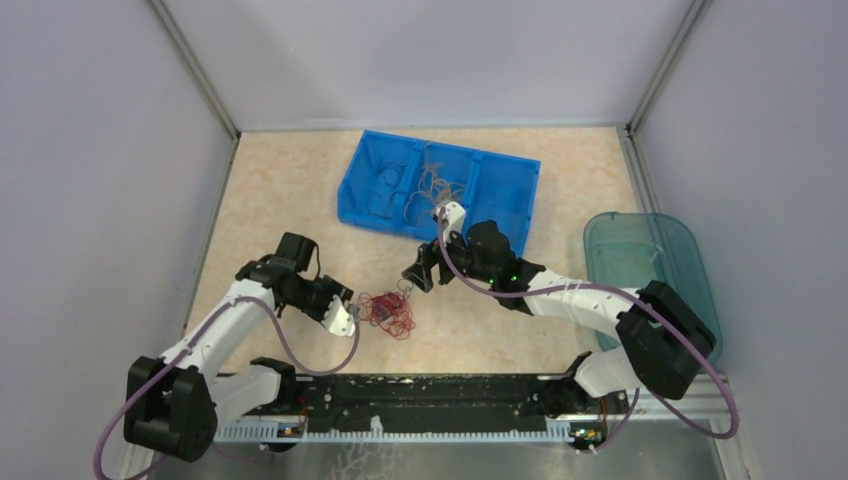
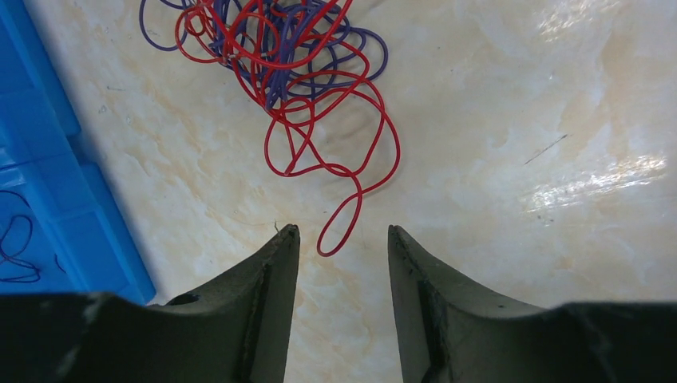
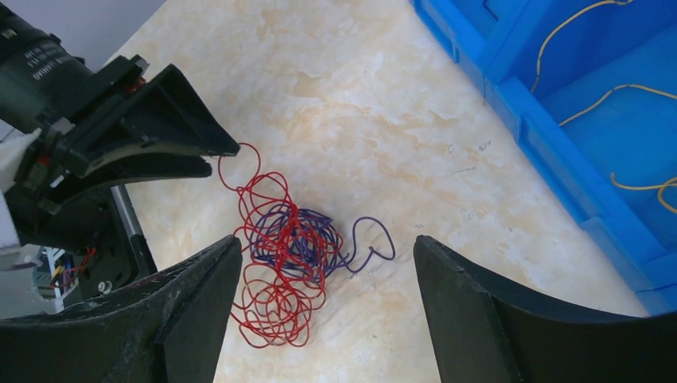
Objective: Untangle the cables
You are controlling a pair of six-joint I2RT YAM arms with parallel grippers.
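Markings. White print in two short lines stands on the black housing (image 3: 40, 52) of the left arm. It shows only in the right wrist view, above and to the left of my right gripper (image 3: 327, 243). I can tell that it is small capitals or digits running aslant along the housing, but it is too small and blurred for me to read. I can read no other text, label, brand, number or sign in any view.
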